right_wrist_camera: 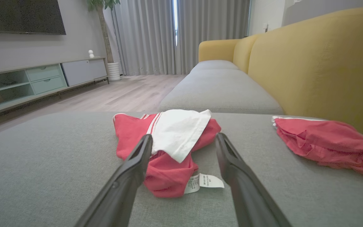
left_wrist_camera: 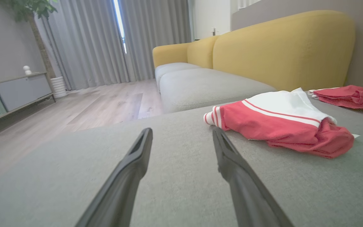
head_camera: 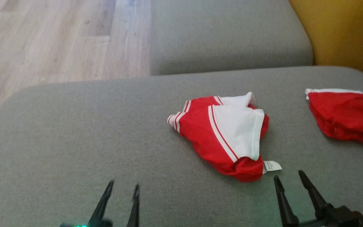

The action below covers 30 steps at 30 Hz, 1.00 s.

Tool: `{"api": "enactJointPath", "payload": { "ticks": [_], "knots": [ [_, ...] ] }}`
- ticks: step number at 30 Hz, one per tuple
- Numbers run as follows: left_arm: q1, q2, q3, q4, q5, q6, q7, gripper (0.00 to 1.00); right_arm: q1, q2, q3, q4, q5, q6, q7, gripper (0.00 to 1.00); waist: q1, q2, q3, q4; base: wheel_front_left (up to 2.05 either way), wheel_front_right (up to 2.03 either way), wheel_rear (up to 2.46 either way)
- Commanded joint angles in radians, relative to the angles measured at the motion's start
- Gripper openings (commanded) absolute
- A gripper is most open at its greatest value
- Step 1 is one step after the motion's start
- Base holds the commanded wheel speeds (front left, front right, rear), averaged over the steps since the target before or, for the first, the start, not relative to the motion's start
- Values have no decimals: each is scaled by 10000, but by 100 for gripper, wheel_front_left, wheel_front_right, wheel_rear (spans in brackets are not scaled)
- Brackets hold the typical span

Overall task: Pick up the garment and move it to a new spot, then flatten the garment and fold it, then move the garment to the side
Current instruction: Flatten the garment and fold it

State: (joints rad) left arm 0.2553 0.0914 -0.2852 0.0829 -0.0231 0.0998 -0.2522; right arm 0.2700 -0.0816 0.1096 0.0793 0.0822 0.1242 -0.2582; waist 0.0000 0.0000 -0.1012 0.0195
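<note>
The red-and-white garment (head_camera: 219, 135) is seen crumpled on the grey cushion (head_camera: 74, 142), right of centre in the head view. The left tool (head_camera: 124, 183) is held spread and empty at lower left. The right tool (head_camera: 288, 175) is spread at lower right, just below the garment and clear of it.

garment (head_camera: 219, 135) on seat cushion (head_camera: 74, 142), right of centre; second garment (head_camera: 345, 116) further right, apart; label (head_camera: 272, 166) at garment's near edge; right gripper (head_camera: 288, 175) just before label; far cushion (head_camera: 225, 34) behind; floor (head_camera: 43, 41) left
</note>
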Motion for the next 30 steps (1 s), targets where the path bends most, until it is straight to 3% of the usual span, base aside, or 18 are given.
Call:
{"api": "enactJointPath", "payload": {
  "ticks": [1,8,11,16,19,22,26,30],
  "knots": [
    [-1169,-65,176,-103,141,-142,-95,100,-587,-286,336,-364,69,65,-36,100,0,0,322,-67,0,0,0],
    [-4743,-279,-569,2571,106,-1049,93,100,-1294,-851,869,-527,228,65,-36,100,0,0,1786,-559,0,0,0],
    [-6608,-353,-874,3948,370,-892,982,100,-1762,-1002,960,-639,326,65,-36,100,0,0,2574,-812,0,0,0],
    [-8870,-405,-1386,5529,-472,-695,1993,100,-2303,-1129,1131,-629,452,65,-36,100,0,0,3464,-1163,0,0,0],
    [-9714,-407,-1925,6528,-866,-560,2722,100,-2550,-1193,1286,-617,530,65,-36,100,0,0,3779,-1355,0,0,0],
    [-10337,-409,-2427,7516,-1438,-764,3226,100,-2825,-1210,1286,-611,585,65,-36,100,0,0,4018,-1550,0,0,0],
    [-10635,-410,-2886,7998,-1970,-1164,3177,100,-3003,-1223,1273,-602,597,65,-36,100,0,0,4150,-1650,0,0,0],
    [-10867,-410,-3423,8315,-2232,-1273,3036,100,-3100,-1176,1248,-602,569,65,-36,100,0,0,4204,-1721,0,0,0]
  ]
}}
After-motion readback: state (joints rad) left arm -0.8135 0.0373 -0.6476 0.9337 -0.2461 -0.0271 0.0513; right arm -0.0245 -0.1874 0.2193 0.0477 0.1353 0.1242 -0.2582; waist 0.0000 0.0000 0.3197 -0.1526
